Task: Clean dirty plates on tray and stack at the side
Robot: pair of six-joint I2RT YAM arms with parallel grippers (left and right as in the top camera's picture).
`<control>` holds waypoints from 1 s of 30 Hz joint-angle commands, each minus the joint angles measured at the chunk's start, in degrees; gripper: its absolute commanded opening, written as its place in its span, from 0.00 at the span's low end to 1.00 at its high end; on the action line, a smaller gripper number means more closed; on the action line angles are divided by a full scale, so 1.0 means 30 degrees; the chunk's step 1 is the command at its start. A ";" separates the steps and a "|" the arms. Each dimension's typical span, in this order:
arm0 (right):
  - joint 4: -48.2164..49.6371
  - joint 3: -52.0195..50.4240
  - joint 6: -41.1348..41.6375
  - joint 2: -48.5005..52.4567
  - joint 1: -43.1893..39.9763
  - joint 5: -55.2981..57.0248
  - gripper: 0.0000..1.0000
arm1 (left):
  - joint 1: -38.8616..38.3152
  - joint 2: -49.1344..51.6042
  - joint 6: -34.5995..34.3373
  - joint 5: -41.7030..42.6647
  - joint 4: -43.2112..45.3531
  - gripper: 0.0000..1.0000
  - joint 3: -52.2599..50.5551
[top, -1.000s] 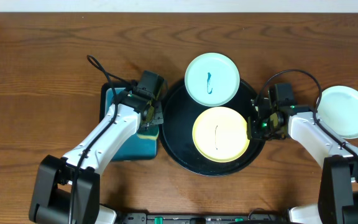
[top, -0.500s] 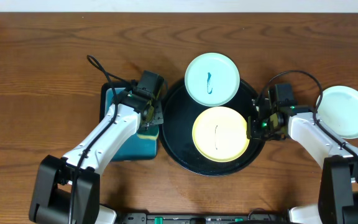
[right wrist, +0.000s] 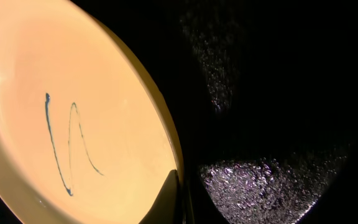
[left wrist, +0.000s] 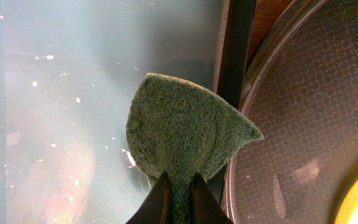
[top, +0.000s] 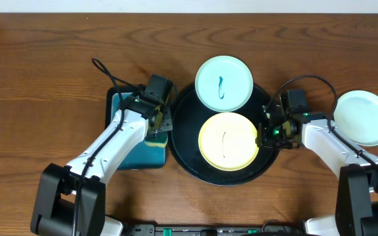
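Observation:
The round black tray point(top: 188, 141) holds a pale yellow plate point(top: 228, 141) with a dark scribble, seen close in the right wrist view point(right wrist: 73, 118). A mint-white plate point(top: 224, 82) with a blue mark rests on the tray's far rim. Another mint-white plate point(top: 364, 117) lies on the table at the far right. My right gripper point(top: 262, 136) is shut on the yellow plate's right rim point(right wrist: 178, 186). My left gripper point(top: 157, 124) is shut on a green scrub pad point(left wrist: 185, 134) over the teal tray's right edge, next to the black tray's rim point(left wrist: 260, 74).
A teal rectangular tray point(top: 135, 155) with a black rim lies left of the black tray, under my left arm; its wet floor shows in the left wrist view point(left wrist: 61, 106). Brown wood table point(top: 44, 78) surrounds everything.
The yellow plate has shifted slightly left on the black tray, with my right gripper moving left with it. The left arm has not moved.

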 commanded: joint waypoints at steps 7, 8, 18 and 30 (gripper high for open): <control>0.0117 -0.0073 0.0809 -0.0240 0.0138 -0.0488 0.01 | -0.0015 0.0058 0.0328 0.0051 -0.0029 0.07 -0.0204; 0.0117 -0.0073 0.0801 -0.0240 0.0138 -0.0488 0.01 | -0.0022 0.0058 0.0328 0.0051 -0.0029 0.07 -0.0204; 0.0568 -0.0073 0.0794 -0.0240 0.0211 -0.0481 0.16 | -0.0022 0.0058 0.0328 0.0058 -0.0029 0.07 -0.0204; 0.1209 -0.1049 0.0801 -0.0240 0.0947 0.0175 0.01 | -0.0036 -0.0109 0.0357 0.0189 -0.0102 0.07 -0.0204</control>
